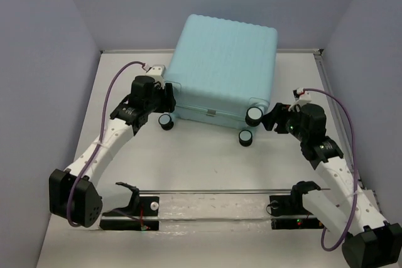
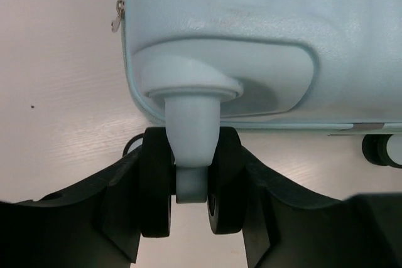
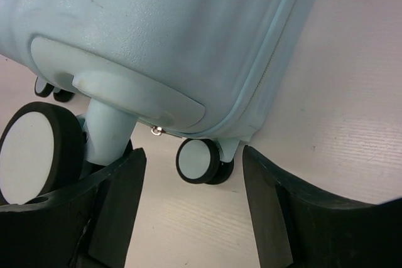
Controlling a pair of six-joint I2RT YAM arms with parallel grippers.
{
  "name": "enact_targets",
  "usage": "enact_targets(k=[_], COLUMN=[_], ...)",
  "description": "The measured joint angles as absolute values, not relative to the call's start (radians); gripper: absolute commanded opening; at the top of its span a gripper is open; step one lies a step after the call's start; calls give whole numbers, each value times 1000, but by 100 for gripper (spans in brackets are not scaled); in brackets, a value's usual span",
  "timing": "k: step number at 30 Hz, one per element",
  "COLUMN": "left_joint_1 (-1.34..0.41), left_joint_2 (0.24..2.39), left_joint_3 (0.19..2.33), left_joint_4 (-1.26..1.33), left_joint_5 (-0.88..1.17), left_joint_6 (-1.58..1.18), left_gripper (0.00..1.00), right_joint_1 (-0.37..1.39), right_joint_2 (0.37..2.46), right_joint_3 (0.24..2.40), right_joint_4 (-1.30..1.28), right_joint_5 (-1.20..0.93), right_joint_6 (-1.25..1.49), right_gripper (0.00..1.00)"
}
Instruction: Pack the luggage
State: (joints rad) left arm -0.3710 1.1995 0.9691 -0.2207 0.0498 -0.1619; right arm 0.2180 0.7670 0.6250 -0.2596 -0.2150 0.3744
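The luggage [image 1: 223, 67], a pale aqua ribbed hard-shell suitcase, lies closed at the back middle of the table with its black wheels facing me. My left gripper [image 1: 165, 94] is at its near left corner. In the left wrist view the left gripper [image 2: 191, 183] presses from both sides on a twin black wheel [image 2: 157, 183] under its aqua stem. My right gripper [image 1: 271, 117] is at the near right corner. In the right wrist view the right gripper [image 3: 191, 174] stands open. A small wheel [image 3: 198, 160] sits just beyond its fingertips and a larger wheel [image 3: 38, 155] lies outside its left finger.
Two more wheels [image 1: 165, 121] [image 1: 245, 137] stick out along the suitcase's near side. A zipper pull [image 2: 117, 17] hangs at the left seam. A metal rail [image 1: 207, 202] with both arm bases runs along the near edge. Walls enclose the table's back and sides.
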Motion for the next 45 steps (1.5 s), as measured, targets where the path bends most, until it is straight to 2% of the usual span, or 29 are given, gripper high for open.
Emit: enact_targets(k=[1, 2, 6, 9, 11, 12, 13, 16, 17, 21, 27, 29, 30, 32, 34, 35, 39, 42, 45], left_joint_1=[-371, -371, -371, -371, -372, -375, -382, -425, -436, -492, -569, -593, -602, -613, -614, -614, -616, -621, -631], left_joint_2=[1202, 1205, 1211, 1211, 1207, 1201, 1194, 1140, 1126, 1032, 896, 854, 838, 813, 795, 792, 784, 784, 785], left_joint_3=[969, 969, 975, 975, 971, 965, 955, 907, 896, 831, 749, 724, 715, 702, 694, 693, 667, 655, 646], left_joint_4=[-217, -203, -202, -202, -199, -195, -183, -161, -161, -166, -191, -198, -200, -210, -219, -222, -183, -156, -136], left_joint_5=[62, 64, 66, 76, 79, 77, 69, 40, 33, -2, -73, -96, -102, -121, -136, -142, -143, -128, -114], left_joint_6=[-163, -162, -156, -158, -161, -162, -166, -192, -205, -289, -419, -463, -477, -499, -512, -517, -558, -589, -616], left_gripper=[20, 7, 6, 6, 6, 6, 6, 6, 6, 6, 6, 6, 6, 6, 6, 6, 6, 6, 6], right_joint_1=[218, 218, 218, 218, 218, 218, 218, 222, 217, 189, 171, 171, 171, 171, 163, 161, 152, 165, 178], right_joint_2=[768, 769, 798, 833, 857, 870, 878, 910, 921, 1010, 1190, 1230, 1251, 1272, 1279, 1285, 1274, 1205, 1039], right_joint_3=[623, 622, 622, 622, 630, 638, 647, 695, 716, 797, 910, 940, 955, 973, 982, 994, 1019, 1019, 1010], right_joint_4=[-256, -253, -242, -224, -216, -215, -218, -241, -263, -292, -253, -247, -244, -242, -249, -265, -318, -368, -376], right_joint_5=[-217, -217, -212, -197, -183, -178, -171, -154, -144, -144, -265, -290, -303, -310, -305, -287, -205, -145, -113], right_joint_6=[379, 380, 392, 402, 410, 411, 414, 422, 425, 422, 393, 379, 371, 345, 328, 299, 242, 235, 250], right_gripper=[72, 72, 75, 73, 63, 55, 28, 13, 12, 12, 14, 25, 42, 64, 80, 82, 81, 74, 47])
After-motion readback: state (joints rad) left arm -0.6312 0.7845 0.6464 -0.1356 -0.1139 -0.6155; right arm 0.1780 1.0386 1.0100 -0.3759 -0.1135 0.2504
